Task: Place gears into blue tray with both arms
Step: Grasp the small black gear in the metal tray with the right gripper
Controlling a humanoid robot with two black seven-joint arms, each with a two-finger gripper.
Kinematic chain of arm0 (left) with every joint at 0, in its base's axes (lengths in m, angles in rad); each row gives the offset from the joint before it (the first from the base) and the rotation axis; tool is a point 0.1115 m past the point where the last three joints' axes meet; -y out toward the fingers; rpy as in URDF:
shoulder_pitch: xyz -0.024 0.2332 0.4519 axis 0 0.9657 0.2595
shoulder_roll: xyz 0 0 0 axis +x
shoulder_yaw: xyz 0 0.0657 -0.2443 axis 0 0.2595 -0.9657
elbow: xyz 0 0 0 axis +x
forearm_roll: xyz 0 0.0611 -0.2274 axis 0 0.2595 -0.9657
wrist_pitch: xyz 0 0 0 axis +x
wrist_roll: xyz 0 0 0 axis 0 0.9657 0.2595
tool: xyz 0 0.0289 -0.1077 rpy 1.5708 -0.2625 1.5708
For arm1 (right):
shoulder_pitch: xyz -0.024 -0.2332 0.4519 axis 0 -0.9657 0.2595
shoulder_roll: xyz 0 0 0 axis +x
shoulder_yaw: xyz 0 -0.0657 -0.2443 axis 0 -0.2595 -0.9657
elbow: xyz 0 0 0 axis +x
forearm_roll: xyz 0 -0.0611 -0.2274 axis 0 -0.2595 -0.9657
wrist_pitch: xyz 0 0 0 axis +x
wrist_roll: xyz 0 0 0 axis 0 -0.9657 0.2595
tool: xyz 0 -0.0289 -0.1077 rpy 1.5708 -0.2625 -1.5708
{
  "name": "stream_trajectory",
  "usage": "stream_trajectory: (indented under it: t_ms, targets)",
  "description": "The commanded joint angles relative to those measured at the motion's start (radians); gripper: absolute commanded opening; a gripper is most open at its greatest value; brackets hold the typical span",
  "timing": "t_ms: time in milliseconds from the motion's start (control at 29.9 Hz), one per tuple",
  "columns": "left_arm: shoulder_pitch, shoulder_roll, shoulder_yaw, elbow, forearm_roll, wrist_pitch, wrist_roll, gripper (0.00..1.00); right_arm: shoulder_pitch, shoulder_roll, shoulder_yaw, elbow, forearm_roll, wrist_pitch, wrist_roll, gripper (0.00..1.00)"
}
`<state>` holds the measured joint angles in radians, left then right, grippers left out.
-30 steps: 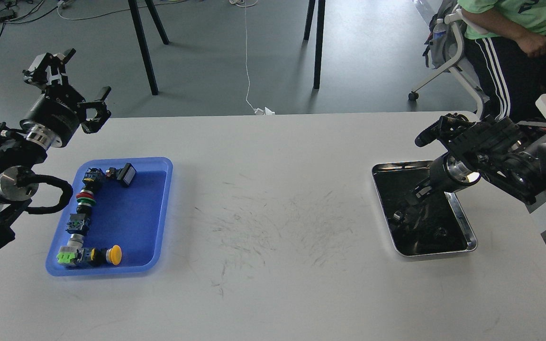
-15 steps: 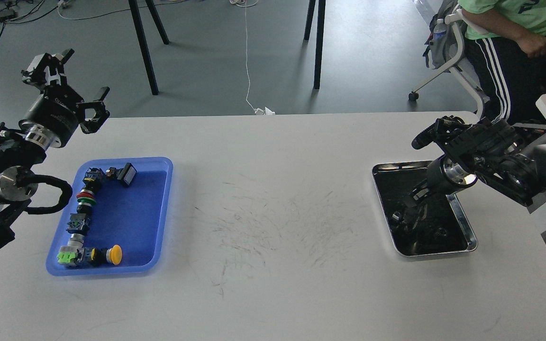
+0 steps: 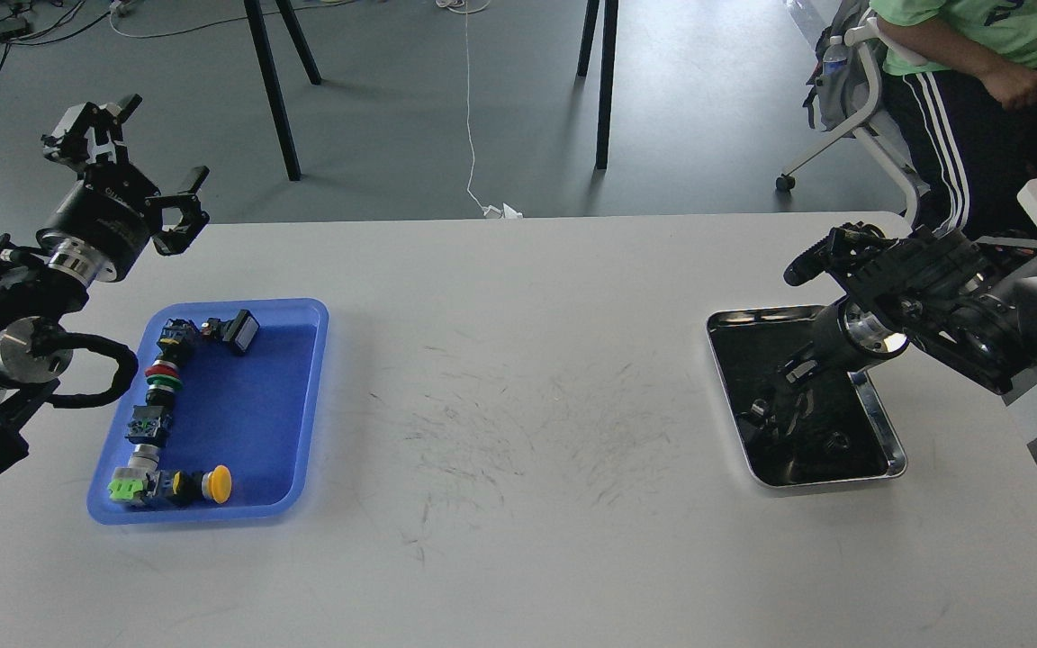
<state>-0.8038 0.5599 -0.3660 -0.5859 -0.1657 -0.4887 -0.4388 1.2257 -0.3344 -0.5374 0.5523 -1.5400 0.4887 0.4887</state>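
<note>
The gears sit in the silver tray [image 3: 879,423] at my right: one small dark disc [image 3: 836,441] shows near the tray's near right corner, and a second small round piece [image 3: 756,410] lies toward its left side, though the mirror-dark floor makes both hard to read and I cannot be sure which specks are gears and which are reflections. My right gripper [image 3: 820,256] is lowered into the tray, pointing left, just above the tray floor; it is dark and seen nearly end-on, so I cannot tell how far its fingers stand apart, and I see nothing held in it. The blue tray [image 3: 302,405] lies well apart on the left of the white table [image 3: 518,540], and I see no gear in it; it holds only push-buttons [image 3: 163,378], strung along its left and near sides, with a yellow-capped one [image 3: 217,484] at the near edge and a black square one [image 3: 239,330] at the far end. My left gripper [image 3: 136,148] is raised beyond the blue tray's far left corner, past the table edge, its fingers spread wide and empty. A seated person [image 3: 978,81] in a green shirt is beyond the table's far right corner.
</note>
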Motion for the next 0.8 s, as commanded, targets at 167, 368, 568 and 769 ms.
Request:
stream_trajectory:
  t_ms: [167, 368, 568, 769]
  targets:
    - [0.000, 0.000, 0.001, 0.000, 0.002, 0.000, 0.000, 0.99, 0.008, 0.000, -0.029, 0.008, 0.001, 0.000, 0.000, 0.41]
    - [0.000, 0.000, 0.001, 0.000, 0.002, 0.000, 0.000, 0.99, 0.012, 0.005, -0.029, 0.008, 0.001, 0.000, 0.000, 0.36]
    - [0.000, 0.000, 0.001, 0.000, 0.002, 0.000, 0.000, 0.99, 0.014, 0.006, -0.029, 0.002, 0.001, -0.012, 0.000, 0.36]
    - [0.000, 0.000, 0.001, 0.000, 0.002, 0.000, 0.000, 0.99, 0.014, 0.006, -0.029, 0.005, 0.001, -0.015, 0.000, 0.30]
